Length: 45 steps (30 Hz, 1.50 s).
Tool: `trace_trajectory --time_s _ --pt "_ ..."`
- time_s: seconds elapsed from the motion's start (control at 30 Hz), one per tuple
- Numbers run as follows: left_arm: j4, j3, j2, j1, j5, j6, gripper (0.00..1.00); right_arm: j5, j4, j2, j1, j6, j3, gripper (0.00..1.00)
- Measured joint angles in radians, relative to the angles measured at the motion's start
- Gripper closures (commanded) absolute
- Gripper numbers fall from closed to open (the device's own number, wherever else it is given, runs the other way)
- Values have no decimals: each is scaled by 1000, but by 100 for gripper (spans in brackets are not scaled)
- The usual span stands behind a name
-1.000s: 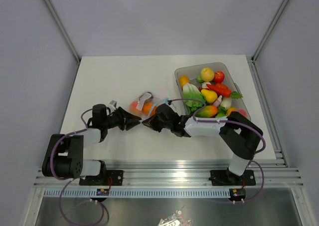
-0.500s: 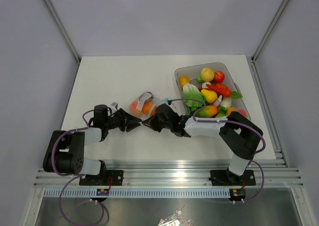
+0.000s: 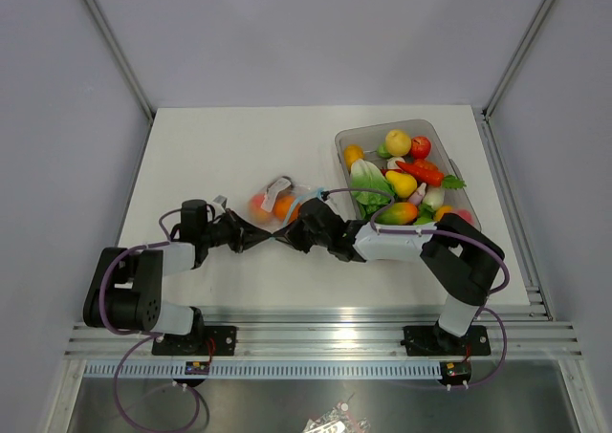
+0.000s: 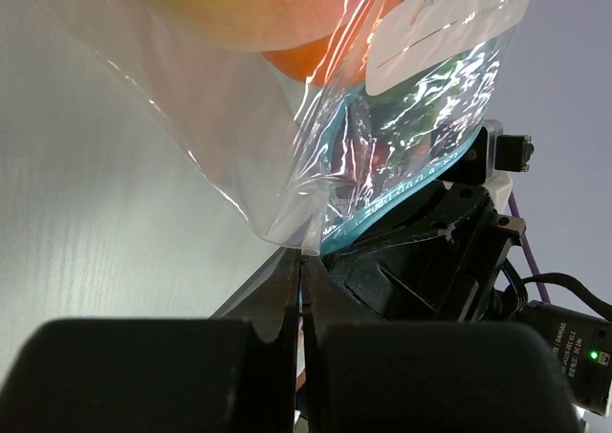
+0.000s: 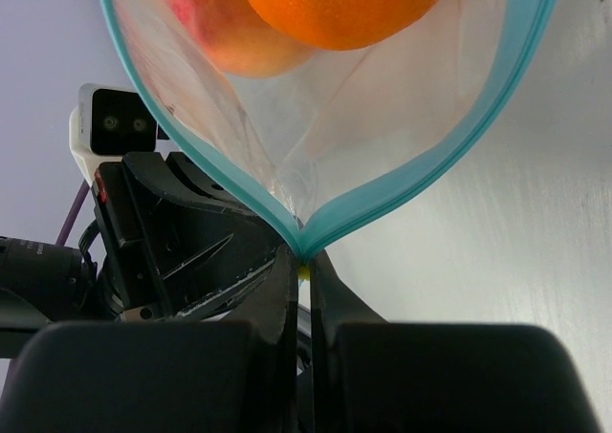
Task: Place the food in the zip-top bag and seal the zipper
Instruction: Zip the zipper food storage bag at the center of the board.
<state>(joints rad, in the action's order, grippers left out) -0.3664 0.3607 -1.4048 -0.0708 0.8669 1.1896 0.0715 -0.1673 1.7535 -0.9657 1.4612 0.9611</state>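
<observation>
The clear zip-top bag (image 3: 279,204) lies at the table's middle with a round orange (image 3: 283,205) and a pink-yellow peach (image 3: 258,204) inside. My left gripper (image 3: 260,236) is shut on the bag's near corner. In the left wrist view, its closed tips (image 4: 302,261) pinch the clear film (image 4: 277,156). My right gripper (image 3: 287,232) is shut on the light blue zipper. In the right wrist view, the tips (image 5: 304,261) pinch the strip (image 5: 421,180) where its two sides meet. Above that the mouth gapes, with the orange (image 5: 344,3) and peach (image 5: 225,41) beyond. The two grippers face each other, nearly touching.
A rigid clear tray (image 3: 338,148) at the right holds several more toy fruits and vegetables, including green lettuce (image 3: 368,183). The right arm's forearm (image 3: 397,242) lies just in front of the tray. Metal rails run along the table's near edge.
The left gripper has closed on the bag, the right one stays shut on it, and the left wrist has edged slightly to the right.
</observation>
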Motion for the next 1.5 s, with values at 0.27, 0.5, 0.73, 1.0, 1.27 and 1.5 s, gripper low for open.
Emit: trace_trajectory --time_s 0.27,0.5,0.73,1.0,1.27,1.5 --pt "-8 -1 2 -1 0 -11 100 -31 0 0 27 -10 -2 100" --pt "-21 -2 31 1 4 -7 100 -29 13 -1 39 -25 2 100" --pt "11 -2 52 27 9 -25 100 18 51 -4 70 -34 3 100" --pt "114 3 63 28 5 -124 100 40 85 -20 82 -75 17 99" --pt "576 283 240 9 -225 -478 17 -9 184 -19 77 -203 133 90" --pt "794 441 364 -160 -567 -641 1 -64 329 -21 77 -344 249 60"
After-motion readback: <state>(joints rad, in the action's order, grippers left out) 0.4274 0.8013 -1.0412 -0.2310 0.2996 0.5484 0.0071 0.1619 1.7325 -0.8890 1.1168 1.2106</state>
